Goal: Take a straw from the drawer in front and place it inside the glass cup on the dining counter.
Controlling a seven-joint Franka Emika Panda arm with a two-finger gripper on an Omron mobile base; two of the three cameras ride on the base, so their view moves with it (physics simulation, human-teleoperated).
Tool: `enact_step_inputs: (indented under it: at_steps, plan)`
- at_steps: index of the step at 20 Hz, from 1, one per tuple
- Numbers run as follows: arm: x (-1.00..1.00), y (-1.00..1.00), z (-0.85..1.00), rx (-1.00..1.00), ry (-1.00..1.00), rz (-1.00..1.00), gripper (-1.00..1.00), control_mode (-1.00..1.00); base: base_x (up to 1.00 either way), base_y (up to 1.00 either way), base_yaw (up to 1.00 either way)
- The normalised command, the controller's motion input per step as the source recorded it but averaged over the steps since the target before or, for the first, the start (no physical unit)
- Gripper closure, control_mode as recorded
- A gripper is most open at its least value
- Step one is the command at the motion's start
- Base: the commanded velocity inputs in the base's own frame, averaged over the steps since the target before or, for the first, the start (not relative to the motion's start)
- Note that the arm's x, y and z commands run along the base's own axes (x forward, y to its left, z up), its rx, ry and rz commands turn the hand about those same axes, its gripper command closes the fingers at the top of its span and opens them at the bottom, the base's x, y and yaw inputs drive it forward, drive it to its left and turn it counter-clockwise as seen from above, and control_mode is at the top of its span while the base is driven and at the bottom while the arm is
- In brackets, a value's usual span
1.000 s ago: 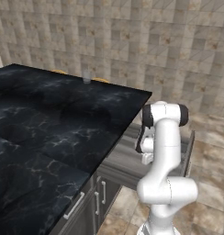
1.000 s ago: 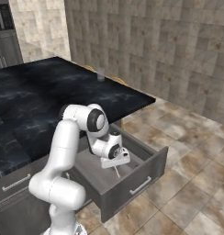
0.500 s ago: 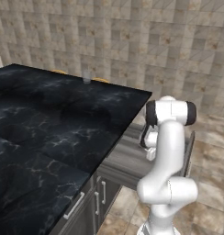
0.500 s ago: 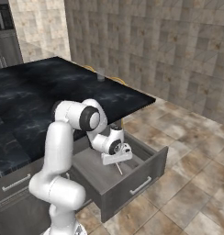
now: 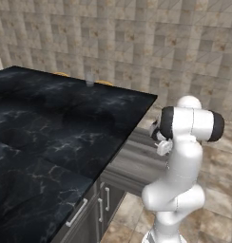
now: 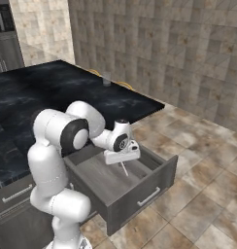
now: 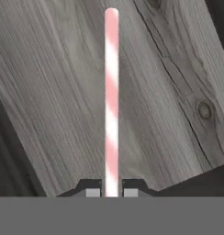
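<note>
My gripper (image 7: 112, 192) is shut on one end of the straw (image 7: 111, 92), a thin pink-and-white striped stick that runs straight away from the fingertips over the drawer's wood-grain floor. Seen from the right base, the gripper (image 6: 121, 161) hangs over the open grey drawer (image 6: 140, 198), and the straw (image 6: 124, 169) points down from it toward the drawer floor. The glass cup (image 6: 106, 79) stands upright near the far edge of the black marble dining counter (image 6: 47, 92). It also appears as a small clear tumbler, the glass cup (image 5: 90, 79), on the dining counter (image 5: 51, 123).
The drawer (image 5: 137, 161) sticks out from under the counter's edge over the tiled floor (image 6: 203, 160). Grey cabinet fronts with silver bar handles (image 5: 77, 213) sit below the counter. A stone-tile wall (image 6: 164, 48) runs behind.
The hand has risen a little above the drawer floor with the straw in it, and the arm's elbow has swung back toward the base.
</note>
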Motion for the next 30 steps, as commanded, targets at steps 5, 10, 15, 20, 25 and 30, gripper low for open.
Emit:
enact_step_inputs:
  at_steps: [5,10,15,20,25,30]
  plan:
    - [-0.59,0.0,0.99,0.01,0.0,-0.05,1.0,-1.0,0.0,0.0,0.0]
    - [-0.74,0.0,0.88,0.0,0.0,-0.02,1.0,-1.0,0.0,0.0,0.0]
    - [-0.82,0.0,0.81,0.0,0.0,-0.05,1.0,-1.0,0.0,0.0,0.0]
    - [-0.69,0.0,0.7,0.0,0.0,-0.06,1.0,-1.0,0.0,0.0,0.0]
    - [-0.64,0.0,0.65,0.0,0.0,-0.04,1.0,-1.0,0.0,0.0,0.0]
    - [-0.27,0.0,0.26,0.0,0.0,-0.01,1.0,1.0,-0.45,0.0,-0.02]
